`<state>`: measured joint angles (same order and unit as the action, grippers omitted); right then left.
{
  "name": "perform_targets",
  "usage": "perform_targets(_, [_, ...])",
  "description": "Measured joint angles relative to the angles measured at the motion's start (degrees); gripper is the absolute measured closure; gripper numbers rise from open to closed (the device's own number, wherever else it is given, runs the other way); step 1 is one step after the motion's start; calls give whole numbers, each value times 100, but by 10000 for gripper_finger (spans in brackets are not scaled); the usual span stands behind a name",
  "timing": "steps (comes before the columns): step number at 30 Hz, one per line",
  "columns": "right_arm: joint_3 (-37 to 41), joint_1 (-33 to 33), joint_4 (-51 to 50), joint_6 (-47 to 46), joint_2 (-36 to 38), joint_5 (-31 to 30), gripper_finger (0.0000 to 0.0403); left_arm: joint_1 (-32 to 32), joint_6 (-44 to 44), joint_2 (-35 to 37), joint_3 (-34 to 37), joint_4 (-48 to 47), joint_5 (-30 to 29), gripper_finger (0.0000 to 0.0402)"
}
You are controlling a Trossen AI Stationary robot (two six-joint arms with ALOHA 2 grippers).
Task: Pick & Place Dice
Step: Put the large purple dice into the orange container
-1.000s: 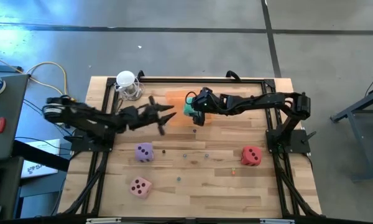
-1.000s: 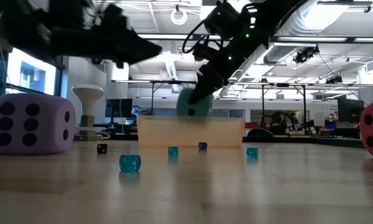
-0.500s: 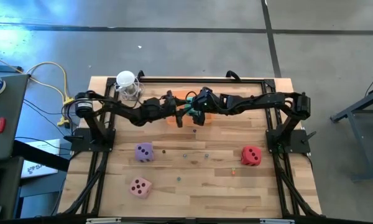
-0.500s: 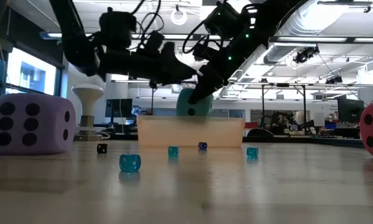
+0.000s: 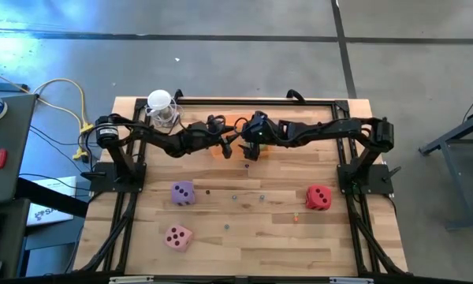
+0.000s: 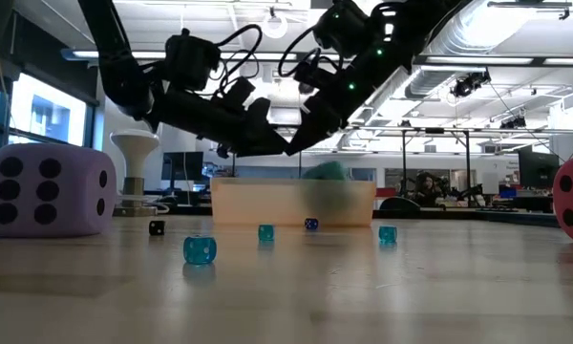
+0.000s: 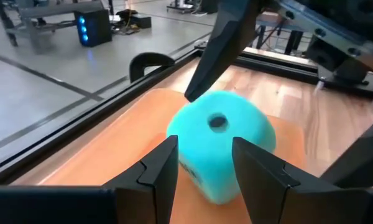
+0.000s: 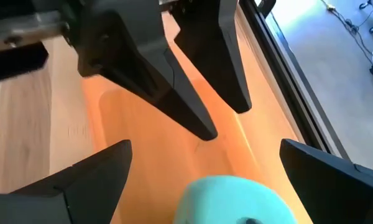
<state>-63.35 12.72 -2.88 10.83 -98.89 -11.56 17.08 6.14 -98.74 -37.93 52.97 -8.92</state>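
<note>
The teal die [image 7: 221,140] sits in the shallow orange tray [image 7: 127,146] near the table's far edge, blurred in the low view [image 6: 325,173]. My right gripper [image 8: 205,149] hangs over it, open wide, fingers clear on either side. My left gripper [image 7: 205,168] faces it across the tray, open, fingertips just short of the die. In the high view both grippers [image 5: 230,144] [image 5: 249,147] meet over the tray [image 5: 223,121] and hide the die. The purple die [image 5: 182,192], pink die [image 5: 177,236] and red die [image 5: 318,197] rest on the wood.
Tiny beads [image 6: 200,250] lie scattered mid-table in front of the tray wall [image 6: 258,203]. A white stand [image 5: 161,106] is at the far left corner. A black frame rail [image 5: 252,99] runs along the far edge. Bare wood lies between the dice.
My left arm has swung from the table's left to the tray and now points at the right gripper from close by. My right gripper has let go of the teal die, which has dropped from above the tray's rim down into the tray.
</note>
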Motion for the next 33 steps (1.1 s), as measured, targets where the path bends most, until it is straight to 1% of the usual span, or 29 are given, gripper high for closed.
perform_targets(4, [0, -27, 28, 136, 0, -133, 3, -15, -6, 34, 0, 1, 4, 256])
perform_targets(8, [0, -110, -25, 283, 107, -452, 3, -78, -8, 169, 0, 8, 20, 256])
perform_targets(11, [0, -230, -128, 296, 329, -665, 3, -181, -9, 393, 2, -71, 21, 256])
perform_targets(14, [0, -420, -232, 281, 621, -888, 3, -351, -10, 750, 2, -379, 26, 256])
perform_targets(18, [-10, -773, -693, -6, 1124, -1049, 3, -687, -37, 1398, 2, -1260, 27, 256])
perform_targets(20, [-5, -949, -1169, -251, 1367, -1054, 3, -909, -156, 1749, 0, -1789, 29, 256])
perform_targets(26, [-2, -1644, -2481, -1352, 1879, -1059, 3, -1707, -286, 2782, 2, -3419, 43, 256])
perform_targets(29, [0, -2075, -3145, -2037, 2032, -1061, 3, -2153, -286, 3126, 1, -4082, 43, 256])
perform_targets(31, [-2, -2379, -3361, -2490, 2066, -1109, 3, -2432, -283, 3224, 1, -4418, 43, 256])
perform_targets(33, [29, -2725, -3491, -2936, 2072, -1285, 3, -2685, -280, 3259, 1, -4742, 43, 256])
